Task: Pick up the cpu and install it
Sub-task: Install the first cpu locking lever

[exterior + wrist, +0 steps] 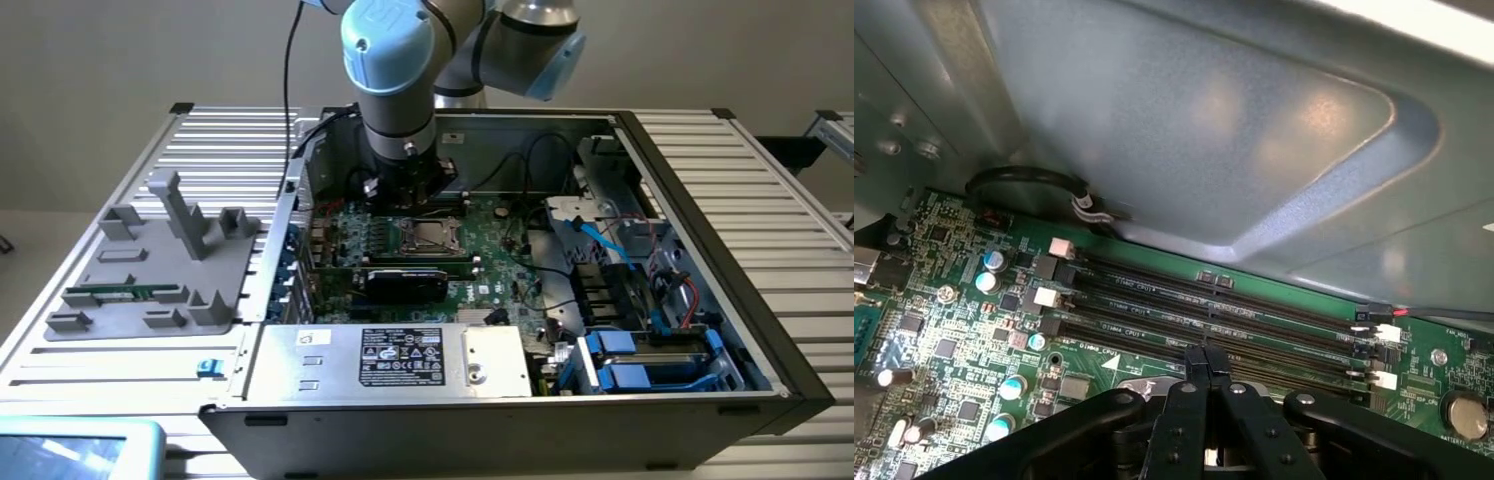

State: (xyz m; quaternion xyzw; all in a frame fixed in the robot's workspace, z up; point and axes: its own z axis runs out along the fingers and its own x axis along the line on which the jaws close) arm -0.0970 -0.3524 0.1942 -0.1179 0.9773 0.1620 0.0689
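Observation:
My gripper (407, 203) hangs low inside the open computer case, over the green motherboard (501, 270) at the back edge of the metal-framed socket (427, 236). In the wrist view its two black fingers meet tip to tip, so the gripper (1206, 352) is shut with nothing seen between them. The tips stand just off the dark memory slots (1254, 325), and a strip of bright metal (1150, 386) shows under the fingers. The cpu is in the socket: I can make it out there in the exterior view.
A grey fixture tray (147, 262) with a green memory stick (127, 294) lies on the slatted table at the exterior view's left. In the case are a black card (407, 282), the power supply (387, 356), blue drive bays (641, 362) and loose cables (534, 165). The case wall (1184, 120) is close behind the gripper.

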